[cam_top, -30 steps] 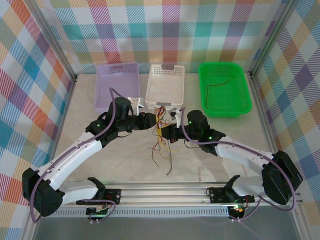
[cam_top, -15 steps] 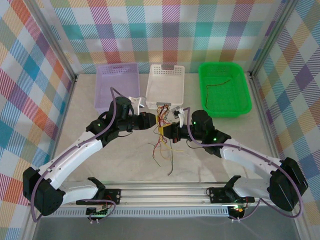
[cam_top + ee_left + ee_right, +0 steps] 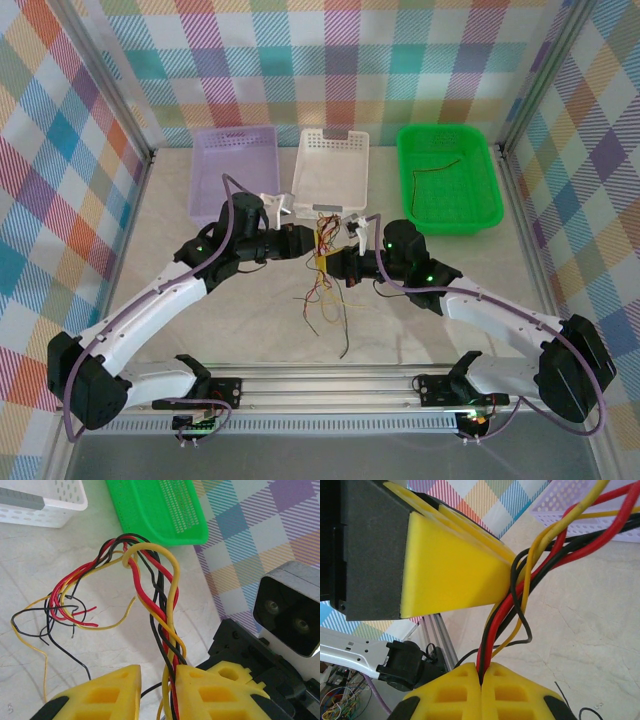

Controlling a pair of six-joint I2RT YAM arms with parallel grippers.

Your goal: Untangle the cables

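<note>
Right end effector [image 3: 481, 669] is clamped flat, its yellow fingers [image 3: 461, 680] pressed together on the cables [image 3: 492, 625], which rise out of the seam. Left end effector [image 3: 156, 674] stands at a narrow gap. The bundle runs along the inner face of one finger, and I cannot tell whether it is pinched there.

From above, both white arms bend inward from the near edge with elbows out. Their wrists meet over the middle of the worktop [image 3: 250, 320], tip to tip. The cables [image 3: 325, 262] hang between them as a twisted skein of thin, glossy red, yellow and black strands, with loose ends trailing on the pale marbled surface.

The fingers are blocky yellow wedges with moulded recesses. Behind sit three perforated plastic baskets: purple basket [image 3: 232, 170], white basket [image 3: 330, 165] and green basket [image 3: 480, 215].
</note>
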